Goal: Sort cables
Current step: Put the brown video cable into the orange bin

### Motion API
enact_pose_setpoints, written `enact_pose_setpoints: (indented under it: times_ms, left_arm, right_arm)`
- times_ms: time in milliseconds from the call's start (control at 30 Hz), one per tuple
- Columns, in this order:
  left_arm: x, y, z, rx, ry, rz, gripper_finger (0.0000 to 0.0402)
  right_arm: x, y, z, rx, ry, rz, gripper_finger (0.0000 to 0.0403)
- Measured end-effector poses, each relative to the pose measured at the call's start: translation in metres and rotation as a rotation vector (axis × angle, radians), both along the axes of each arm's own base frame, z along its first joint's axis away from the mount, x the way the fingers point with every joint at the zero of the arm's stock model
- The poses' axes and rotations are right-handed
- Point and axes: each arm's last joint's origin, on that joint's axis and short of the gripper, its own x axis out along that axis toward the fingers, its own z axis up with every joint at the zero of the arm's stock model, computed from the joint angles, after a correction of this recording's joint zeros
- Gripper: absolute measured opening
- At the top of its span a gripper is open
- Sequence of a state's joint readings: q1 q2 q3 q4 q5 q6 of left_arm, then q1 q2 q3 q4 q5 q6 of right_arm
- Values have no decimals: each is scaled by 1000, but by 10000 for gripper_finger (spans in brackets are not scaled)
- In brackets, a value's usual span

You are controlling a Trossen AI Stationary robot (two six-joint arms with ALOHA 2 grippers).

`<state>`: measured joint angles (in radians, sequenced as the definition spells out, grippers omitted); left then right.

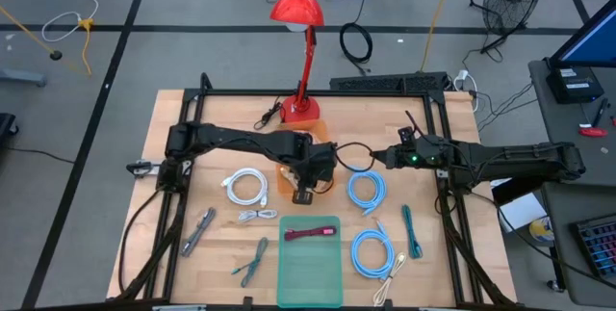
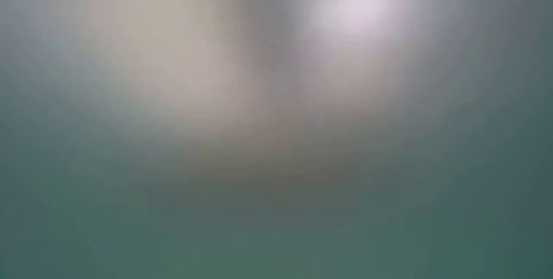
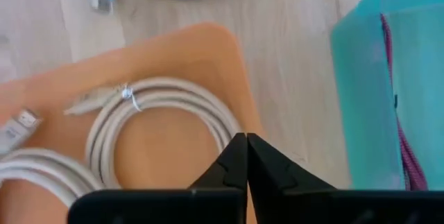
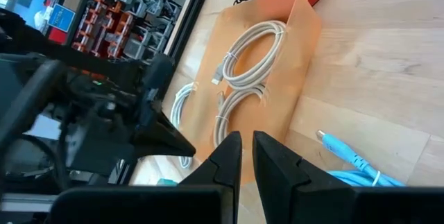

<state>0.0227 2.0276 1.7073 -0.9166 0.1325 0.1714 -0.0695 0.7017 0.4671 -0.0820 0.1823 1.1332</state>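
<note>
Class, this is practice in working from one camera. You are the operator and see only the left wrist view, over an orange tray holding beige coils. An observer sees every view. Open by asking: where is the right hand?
Observer: The right hand hovers just right of the orange tray, pointing toward the left hand.
Operator: Are any cables on the tray's other side?
Observer: Yes, a white coil lies on the bare wood, left of the tray in the high view.
Operator: What stands behind the tray?
Observer: A red lamp, its base at the table's far edge.
</note>
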Motion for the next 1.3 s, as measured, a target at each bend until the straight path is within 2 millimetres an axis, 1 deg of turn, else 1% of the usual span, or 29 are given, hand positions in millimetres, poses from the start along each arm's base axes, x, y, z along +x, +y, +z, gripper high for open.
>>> enact_pose_setpoints:
  times_ms: [133,233,500,700,833,1033,1300]
  left_arm:
    - [3,-1,-9,-23,25,-9,2]
    - [3,-6,-15,-45,45,-27,2]
    - [5,-24,-19,-69,53,-88,1]
    - [3,-30,-19,-78,64,-100,1]
    - [1,-32,-20,-94,87,-95,1]
    - [-9,-30,-25,-66,183,-100,0]
    - [-14,-28,-26,-14,241,-89,0]
  right_arm:
    - [0,2,0,0,0,10,29]
    - [1,4,-2,3,11,21,29]
    - [5,8,-6,6,38,45,29]
    - [7,8,-8,9,52,44,29]
    - [8,8,-10,20,60,41,29]
    - [8,8,-10,25,59,41,29]
    - [8,8,-10,26,59,42,29]
